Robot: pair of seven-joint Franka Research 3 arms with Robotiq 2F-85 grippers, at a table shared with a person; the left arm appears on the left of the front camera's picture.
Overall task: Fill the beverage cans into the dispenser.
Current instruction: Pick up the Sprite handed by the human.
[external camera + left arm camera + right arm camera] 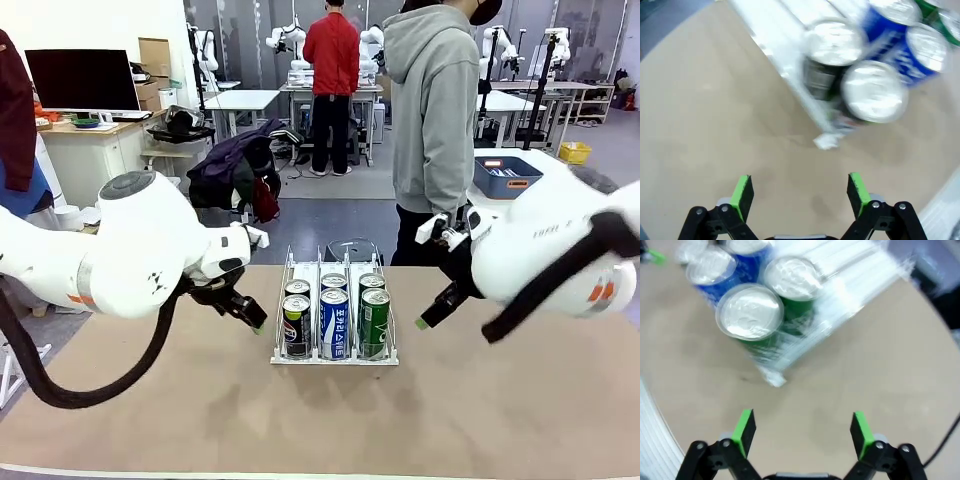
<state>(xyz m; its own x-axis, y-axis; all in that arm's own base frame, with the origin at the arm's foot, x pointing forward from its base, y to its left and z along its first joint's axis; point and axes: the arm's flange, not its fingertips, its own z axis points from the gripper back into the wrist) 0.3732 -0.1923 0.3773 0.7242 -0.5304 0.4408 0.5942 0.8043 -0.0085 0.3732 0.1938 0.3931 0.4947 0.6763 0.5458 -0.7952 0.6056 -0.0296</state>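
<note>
Right now the dispenser (335,360) sits in the middle of the bench (140,410), its back end close to the far edge. Six beverage cans (334,283) stand upright in it, two to a lane: black cans (296,326) in the left lane, blue-and-white cans (334,325) in the middle, green cans (374,323) on the right. The left hand (252,318) hangs just beside the rack's left front corner, fingers spread wide and holding nothing. The right hand (430,315) hangs off the right side, a little farther out, likewise wide and empty. A person in a grey hoodie (432,110) stands behind the far edge.
</note>
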